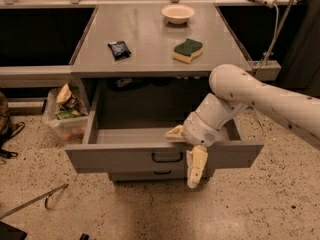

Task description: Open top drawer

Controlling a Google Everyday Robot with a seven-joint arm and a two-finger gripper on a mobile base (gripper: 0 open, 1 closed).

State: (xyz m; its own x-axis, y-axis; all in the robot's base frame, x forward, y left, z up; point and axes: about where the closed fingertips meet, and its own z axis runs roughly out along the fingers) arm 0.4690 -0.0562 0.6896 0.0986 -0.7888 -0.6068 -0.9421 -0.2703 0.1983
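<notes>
The top drawer [125, 157] is a wide grey metal drawer pulled far out from under the grey cabinet top, and its deep grey interior [140, 119] shows. A small black bar handle [166, 157] sits at the centre of its front. My gripper [180, 159] is at the drawer's front edge, just right of the handle. It is open: one cream finger [175, 133] lies over the front rim inside the drawer and the other [196, 166] hangs down outside the front panel. My white arm [260, 96] reaches in from the right.
A narrower lower drawer [160, 174] shows under the open one. On the cabinet top [150, 54] lie a dark packet [119, 49], a green-and-yellow sponge [188, 50] and a bowl [178, 13]. A plastic bin with snack bags [65, 114] stands at the left on the floor.
</notes>
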